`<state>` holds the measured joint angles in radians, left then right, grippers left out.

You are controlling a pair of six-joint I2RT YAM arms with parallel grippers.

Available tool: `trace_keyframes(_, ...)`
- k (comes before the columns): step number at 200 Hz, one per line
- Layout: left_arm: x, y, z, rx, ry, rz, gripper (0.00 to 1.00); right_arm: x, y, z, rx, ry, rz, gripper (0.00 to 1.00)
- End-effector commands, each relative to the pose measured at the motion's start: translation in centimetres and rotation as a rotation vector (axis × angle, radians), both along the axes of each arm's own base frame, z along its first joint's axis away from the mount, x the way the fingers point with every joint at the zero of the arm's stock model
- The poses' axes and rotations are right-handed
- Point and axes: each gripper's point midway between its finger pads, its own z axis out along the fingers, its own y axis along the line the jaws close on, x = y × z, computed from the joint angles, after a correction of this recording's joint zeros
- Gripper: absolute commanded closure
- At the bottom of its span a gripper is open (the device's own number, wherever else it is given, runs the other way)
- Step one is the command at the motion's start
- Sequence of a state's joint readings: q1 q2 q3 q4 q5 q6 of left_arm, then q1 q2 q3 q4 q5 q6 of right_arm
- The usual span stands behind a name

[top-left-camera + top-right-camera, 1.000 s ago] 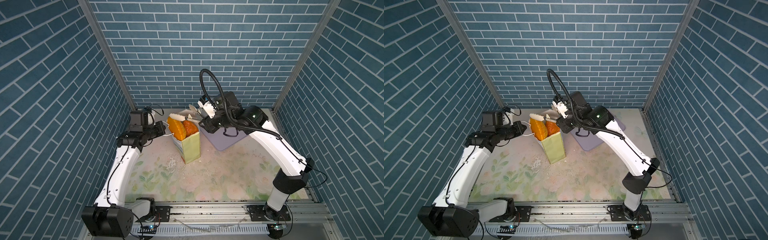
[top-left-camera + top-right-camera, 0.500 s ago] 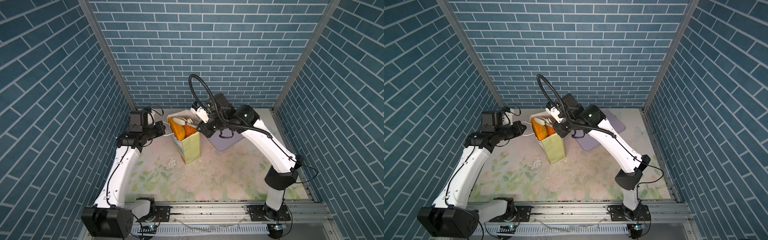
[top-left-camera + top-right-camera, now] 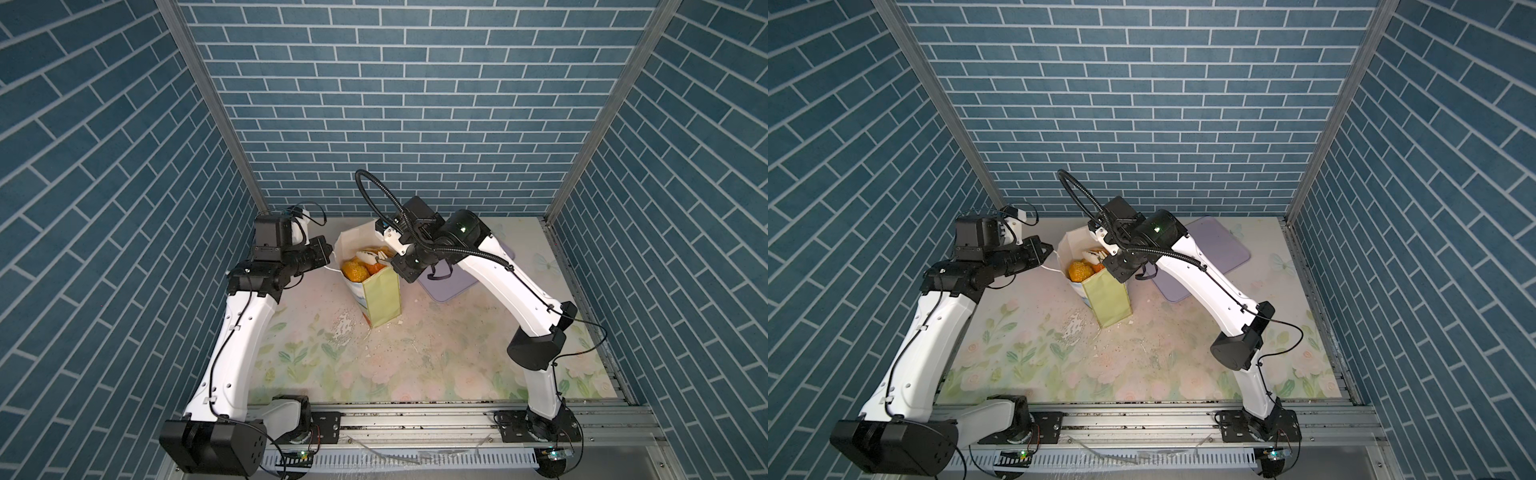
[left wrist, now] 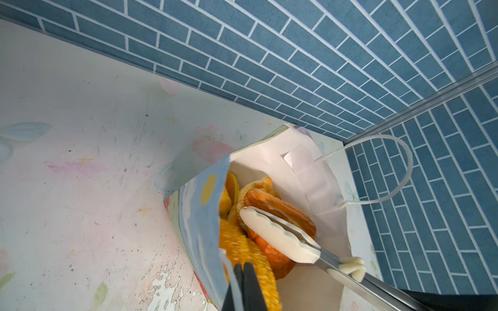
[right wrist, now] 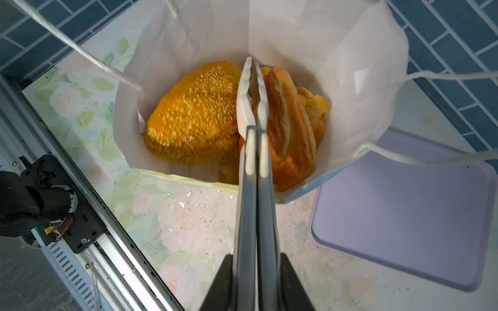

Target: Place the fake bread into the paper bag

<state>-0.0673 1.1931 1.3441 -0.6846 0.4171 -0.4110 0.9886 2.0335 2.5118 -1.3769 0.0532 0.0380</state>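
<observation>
Looking across the aluminium rail [image 3: 415, 417] at the front edge, then over a flower-printed tabletop [image 3: 436, 365], scuffed and flaked white just short of the paper bag [image 3: 380, 297]. Showing that bag upright near mid-table, open-mouthed, a pale green side turned to the front. Pulling one cord handle [image 5: 126, 77] taut from the left with the left gripper [image 4: 244, 272], pinched fully closed on the cord. Reaching in from the right with the right gripper [image 5: 256, 272], clamped around a pair of tongs [image 5: 246, 194] with metal arms and white tips. Resting those tips, squeezed almost together and gripping nothing, in the bag's mouth among the fake bread [image 3: 355, 270]. Packing the bag nearly to its rim: a sesame-speckled golden bun [image 5: 194, 118] on one side of the tongs, a ridged orange-brown pastry [image 5: 291, 129] on the other, with paler pieces [image 5: 316, 107] tucked alongside. Showing the lilac tray [image 5: 404, 215] flat on the tabletop just beside the bag, to its right and a little farther back, partly under the right arm in both top views. Closing off the scene at the back with a blue brick-pattern wall [image 3: 395, 124], white-jointed.
</observation>
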Motion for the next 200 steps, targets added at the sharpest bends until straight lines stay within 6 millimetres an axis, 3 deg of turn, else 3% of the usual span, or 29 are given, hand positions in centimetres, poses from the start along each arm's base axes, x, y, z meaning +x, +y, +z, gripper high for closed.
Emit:
trace_keyframes(1, 0.3, -0.7, 0.6, -0.001, -0.012, -0.038, 1.0, 0.0, -0.1, 1.0, -0.007, -0.042, 0.027, 0.81)
trace_keyframes(19, 0.5, -0.7, 0.2, -0.002, 0.003, -0.039, 1.0, 0.5, 0.3, 2.1, 0.023, -0.075, 0.02, 0.8)
trace_keyframes(71, 0.5, -0.5, 0.9, 0.011, -0.012, -0.033, 0.98, 1.1, -0.7, 9.2, 0.196, -0.259, -0.009, 0.8)
trace_keyframes(107, -0.2, 0.2, 1.9, 0.056, -0.036, -0.01, 0.76, 2.7, -4.3, 13.0, 0.247, -0.366, -0.142, 0.8)
trace_keyframes(130, -0.7, 1.4, 2.6, 0.118, -0.058, 0.026, 0.62, 4.3, -8.2, 14.5, 0.266, -0.422, -0.284, 0.79)
trace_keyframes(149, -0.9, 2.9, 3.2, 0.148, -0.073, 0.072, 0.53, 5.7, -12.6, 14.1, 0.266, -0.428, -0.436, 0.78)
trace_keyframes(170, -1.0, 4.6, 3.9, 0.137, -0.09, 0.114, 0.47, 6.7, -18.1, 12.1, 0.245, -0.43, -0.603, 0.77)
trace_keyframes(186, -1.1, 5.8, 4.2, 0.14, -0.096, 0.145, 0.45, 6.9, -22.4, 9.7, 0.226, -0.417, -0.732, 0.75)
trace_keyframes(200, -1.1, 6.7, 4.2, 0.139, -0.094, 0.165, 0.43, 6.9, -26.0, 6.0, 0.189, -0.375, -0.853, 0.74)
